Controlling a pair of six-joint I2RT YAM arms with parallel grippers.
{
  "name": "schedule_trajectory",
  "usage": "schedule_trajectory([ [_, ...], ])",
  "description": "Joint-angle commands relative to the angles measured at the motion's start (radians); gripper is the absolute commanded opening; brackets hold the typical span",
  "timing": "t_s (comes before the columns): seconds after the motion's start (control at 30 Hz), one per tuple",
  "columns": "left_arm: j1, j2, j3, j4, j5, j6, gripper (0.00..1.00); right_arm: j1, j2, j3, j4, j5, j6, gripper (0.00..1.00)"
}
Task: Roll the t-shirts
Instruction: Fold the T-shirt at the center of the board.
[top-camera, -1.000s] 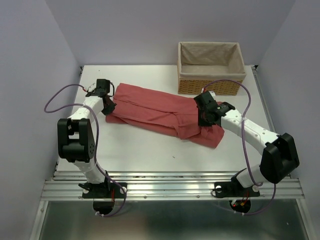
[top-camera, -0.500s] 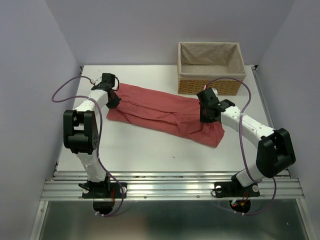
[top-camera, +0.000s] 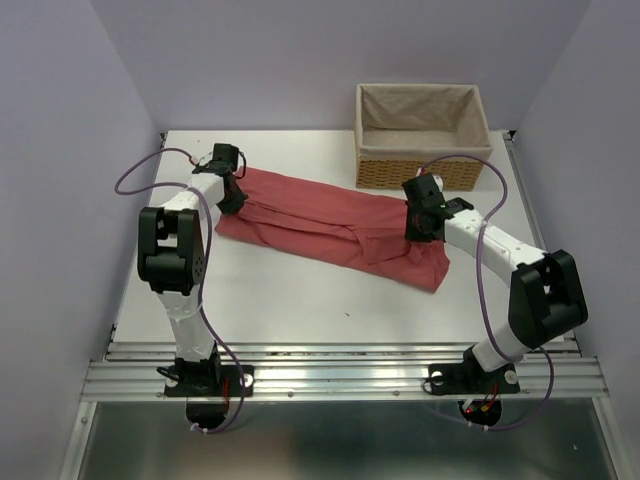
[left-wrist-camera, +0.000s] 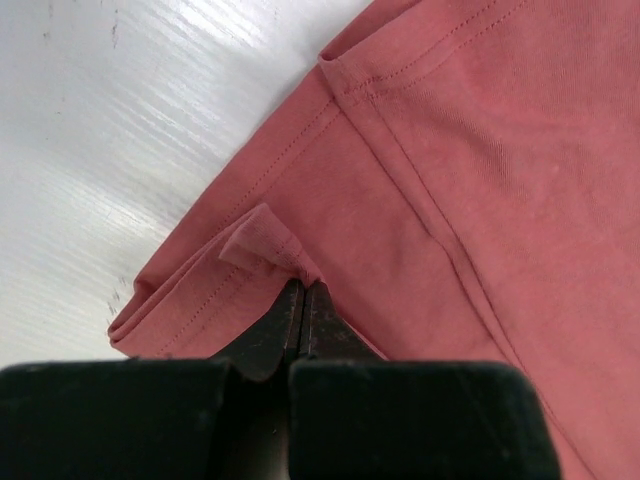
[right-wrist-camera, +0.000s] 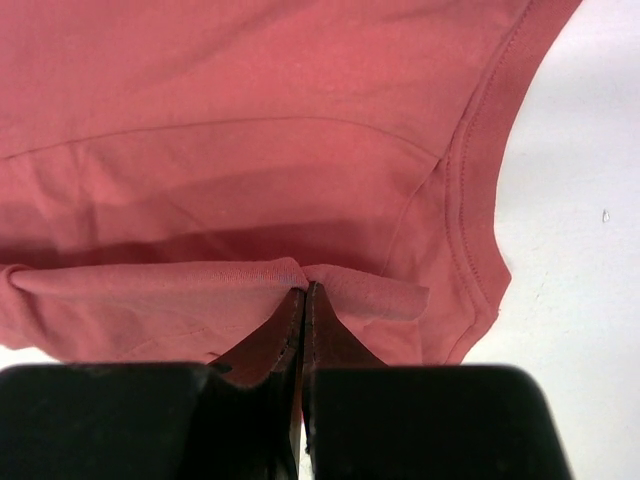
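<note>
Salmon t-shirt, folded into long band, lies just before wicker basket. Left gripper pinches hem tuck at end far from basket; right gripper pinches fold nearest basket. Risk: thin pinches slip under pull, and fold collapses.

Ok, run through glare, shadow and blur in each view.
Top view: even soft light, shirt sharp, shadows faint. Left wrist: glare streaks the white table; the left tool is dark, its body blurred. Right wrist: a shadow band lies under the pinched fold; the right tool is blurred near the lens.
</note>
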Motion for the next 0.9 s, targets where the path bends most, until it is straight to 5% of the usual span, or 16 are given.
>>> schedule_trajectory([
  [0.0,0.0,0.006,0.054,-0.018,-0.039,0.016,0.0,-0.025,0.017,-0.014,0.069,-0.002,-0.021,0.01],
  [0.7,-0.012,0.069,0.124,-0.04,-0.053,0.049,0.0,-0.063,0.1,0.015,0.134,0.001,-0.037,0.01],
  [0.87,-0.015,0.05,0.134,-0.046,-0.046,0.062,0.33,-0.063,0.108,0.015,0.132,0.033,-0.032,0.13],
])
